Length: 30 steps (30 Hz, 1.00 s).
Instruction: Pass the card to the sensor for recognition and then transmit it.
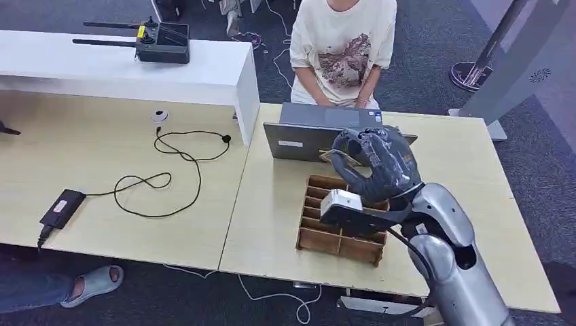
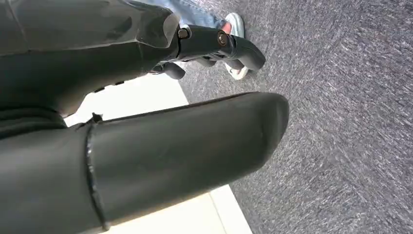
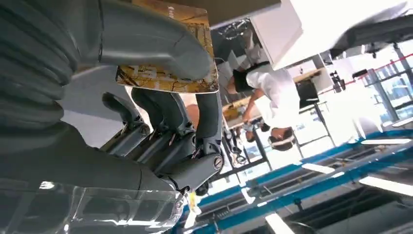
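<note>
spanning the scene, the table (image 1: 435, 163) carries a laptop (image 1: 306, 139) at 12 o'clock of the divided wooden tray (image 1: 339, 234). right robot hand (image 1: 377, 166) hangs above the tray, pinching the card (image 3: 168, 78); left robot hand (image 2: 209, 41) hangs open, holding nothing. sensor not identifiable.
</note>
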Each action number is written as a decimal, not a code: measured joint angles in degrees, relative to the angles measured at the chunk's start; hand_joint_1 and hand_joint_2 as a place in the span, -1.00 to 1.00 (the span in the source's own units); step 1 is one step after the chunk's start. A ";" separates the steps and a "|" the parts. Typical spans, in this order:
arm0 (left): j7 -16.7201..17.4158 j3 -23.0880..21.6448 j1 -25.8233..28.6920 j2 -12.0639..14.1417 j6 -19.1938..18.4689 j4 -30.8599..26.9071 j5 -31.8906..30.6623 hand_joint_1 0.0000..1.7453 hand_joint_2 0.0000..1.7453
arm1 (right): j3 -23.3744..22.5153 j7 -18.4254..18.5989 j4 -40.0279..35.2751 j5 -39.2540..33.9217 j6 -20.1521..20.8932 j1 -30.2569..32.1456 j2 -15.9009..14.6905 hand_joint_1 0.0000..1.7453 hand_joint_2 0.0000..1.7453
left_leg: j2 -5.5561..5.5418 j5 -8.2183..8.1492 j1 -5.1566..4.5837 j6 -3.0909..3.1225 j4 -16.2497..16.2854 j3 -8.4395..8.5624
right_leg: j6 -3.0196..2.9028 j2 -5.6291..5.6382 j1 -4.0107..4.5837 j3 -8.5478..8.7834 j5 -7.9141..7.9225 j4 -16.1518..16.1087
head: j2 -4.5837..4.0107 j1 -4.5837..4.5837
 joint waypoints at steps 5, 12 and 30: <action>-0.37 0.00 0.00 0.00 -0.29 0.00 -0.04 -1.00 -1.00 | 0.90 -0.94 0.24 -1.31 -0.15 -3.85 0.00 0.98 1.00 | -0.01 0.01 0.00 0.00 0.00 0.00 | 0.00 0.00 0.00 0.00 0.00 0.01 | 0.02 0.00; -0.61 -0.02 0.01 0.00 -0.64 0.00 -0.09 -1.00 -1.00 | 1.62 -1.49 1.16 -1.92 -0.50 -7.82 0.00 0.98 1.00 | -0.01 0.01 0.00 0.00 0.00 -0.01 | 0.00 -0.01 0.00 0.01 0.00 0.01 | 0.00 0.00; -1.05 -1.09 -0.04 0.28 -1.11 0.00 -0.15 -1.00 -1.00 | 5.29 1.96 17.94 -0.42 -1.33 -23.77 6.25 1.00 1.00 | 0.00 0.08 0.01 -0.02 0.00 0.01 | -0.02 0.01 0.01 0.01 0.04 0.05 | 0.00 0.00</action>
